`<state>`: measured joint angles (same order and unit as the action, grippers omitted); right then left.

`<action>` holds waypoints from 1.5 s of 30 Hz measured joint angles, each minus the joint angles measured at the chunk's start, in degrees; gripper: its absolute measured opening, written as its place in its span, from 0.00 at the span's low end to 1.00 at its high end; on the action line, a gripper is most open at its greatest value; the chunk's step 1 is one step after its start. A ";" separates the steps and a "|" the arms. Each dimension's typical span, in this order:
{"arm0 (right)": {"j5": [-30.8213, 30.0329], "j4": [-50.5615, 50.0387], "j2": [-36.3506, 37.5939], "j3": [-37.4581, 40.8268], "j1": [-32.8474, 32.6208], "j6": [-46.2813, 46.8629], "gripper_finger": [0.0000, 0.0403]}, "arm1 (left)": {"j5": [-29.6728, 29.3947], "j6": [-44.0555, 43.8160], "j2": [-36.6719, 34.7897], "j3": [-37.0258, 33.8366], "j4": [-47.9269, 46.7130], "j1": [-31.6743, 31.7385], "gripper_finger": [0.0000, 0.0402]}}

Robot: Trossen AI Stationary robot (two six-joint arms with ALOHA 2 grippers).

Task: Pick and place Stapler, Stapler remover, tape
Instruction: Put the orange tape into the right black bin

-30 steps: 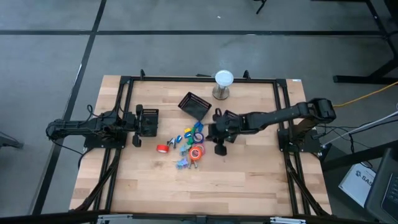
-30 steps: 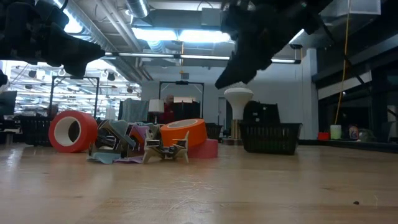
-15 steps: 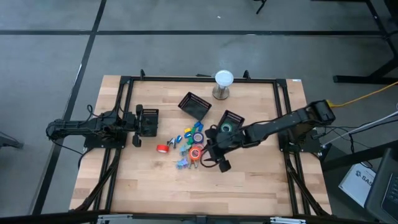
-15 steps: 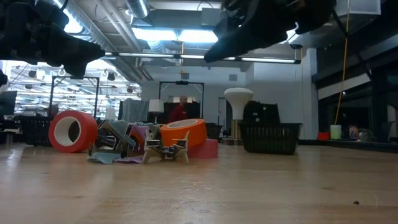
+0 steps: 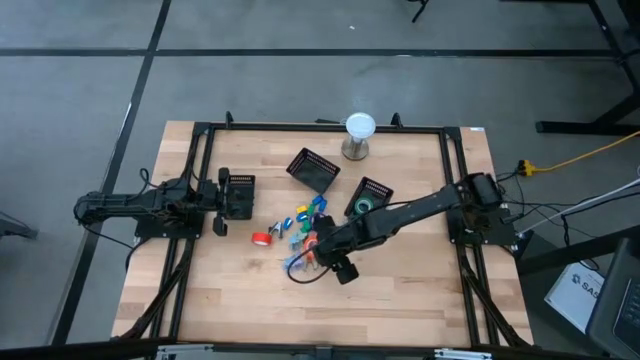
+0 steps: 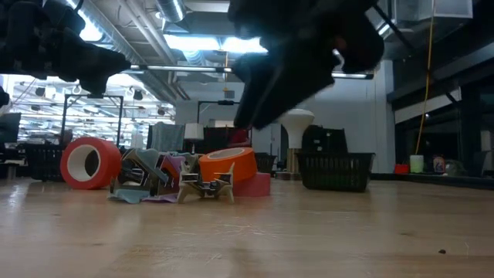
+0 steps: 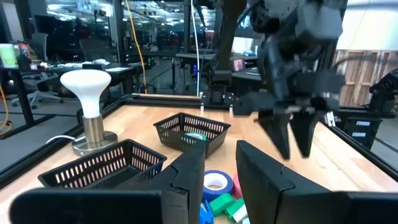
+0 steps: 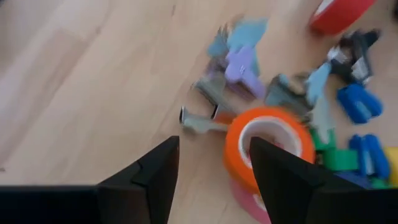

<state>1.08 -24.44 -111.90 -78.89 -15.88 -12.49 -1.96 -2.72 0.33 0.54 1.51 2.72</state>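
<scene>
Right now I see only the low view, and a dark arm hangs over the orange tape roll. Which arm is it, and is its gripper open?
Observer: It is the right arm. The right wrist view shows the right gripper open, with the orange tape roll just ahead of it.
Operator: Is anything inside the black basket?
Observer: Yes. From above, the basket nearer the right arm holds a green tape roll.
Operator: And where is the left arm?
Observer: The left gripper waits at the table's left side, apart from the pile.
</scene>
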 joint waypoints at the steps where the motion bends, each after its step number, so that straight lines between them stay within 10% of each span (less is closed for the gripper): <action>1: 0.00 0.29 -0.63 -0.01 0.01 -0.28 0.50 | 0.00 -0.02 0.03 0.00 -0.43 0.02 0.22; 28: -6.05 0.47 -3.91 -0.11 2.09 -9.36 0.49 | 0.04 0.00 0.45 0.00 -0.04 0.02 0.22; 45: -8.55 -1.15 -3.82 -0.11 2.73 -9.21 0.10 | 0.07 -0.02 0.45 0.00 -0.05 0.00 0.22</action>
<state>-7.46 -25.58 -115.72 -79.00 -13.15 -21.69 -1.89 -2.74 0.78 0.54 1.46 2.72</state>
